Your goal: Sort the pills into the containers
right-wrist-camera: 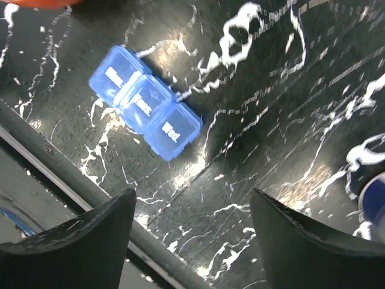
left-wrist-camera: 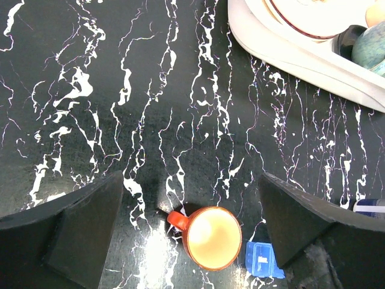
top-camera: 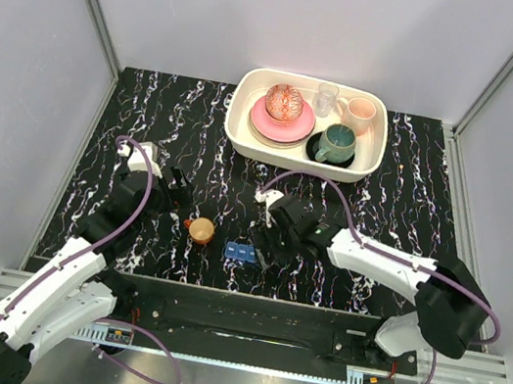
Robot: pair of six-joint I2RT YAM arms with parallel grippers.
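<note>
Pill box point(right-wrist-camera: 144, 102), blue, near spread, empty right fingers point(right-wrist-camera: 301, 247) — orange cup point(left-wrist-camera: 212, 236) near spread, empty left fingers point(left-wrist-camera: 78, 235).

The top view is bright and even, with soft light from above; the tray point(top-camera: 237, 114) throws only a weak shadow on the black table point(top-camera: 151, 114). In the left wrist view the glossy table shines with a pale glare just left of the orange cup point(left-wrist-camera: 212, 236), and this picture is quite sharp. The right wrist view is softer: the letters on the blue pill box point(right-wrist-camera: 144, 103) are blurred, and white glare lies on the table just below it.
</note>
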